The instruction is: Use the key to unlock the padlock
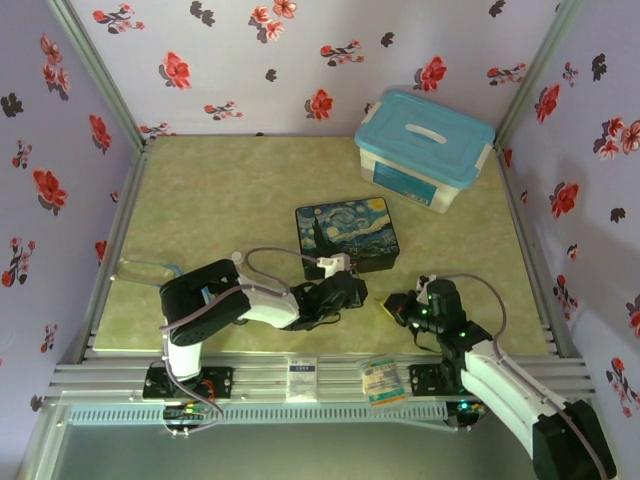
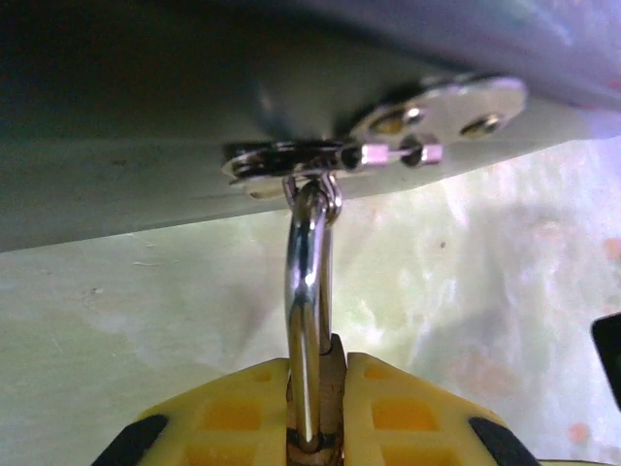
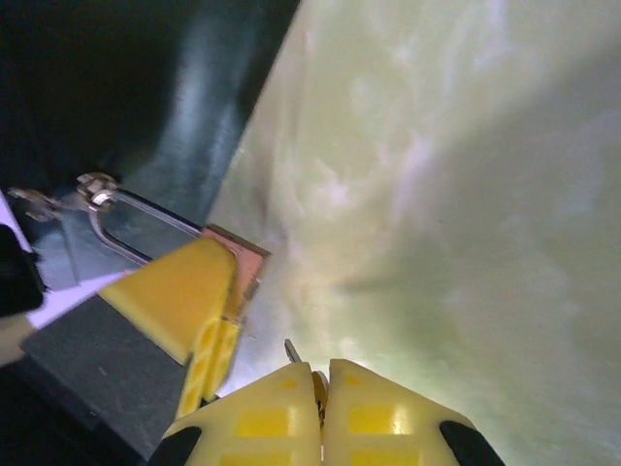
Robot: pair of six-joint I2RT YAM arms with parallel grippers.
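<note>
One tiny brass padlock [image 2: 307,291] with a silver shackle hangs from the metal hasp [image 2: 437,107] of the dark painted box [image 1: 348,235], pinched between the yellow fingers [image 2: 233,408] of the left gripper [image 2: 315,374]. The right gripper [image 3: 320,374], closed tight, grips the thin dark-grey metal key [image 3: 290,349], its tip near the padlock, not touching.

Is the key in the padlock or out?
Out. The key juts from the shut right gripper, with a gap to the padlock clamped in the left gripper.

Pale lilac walls [image 1: 300,60] with red and dark flowers [image 1: 176,69] around a mottled green surface [image 1: 220,200], soft even light.
</note>
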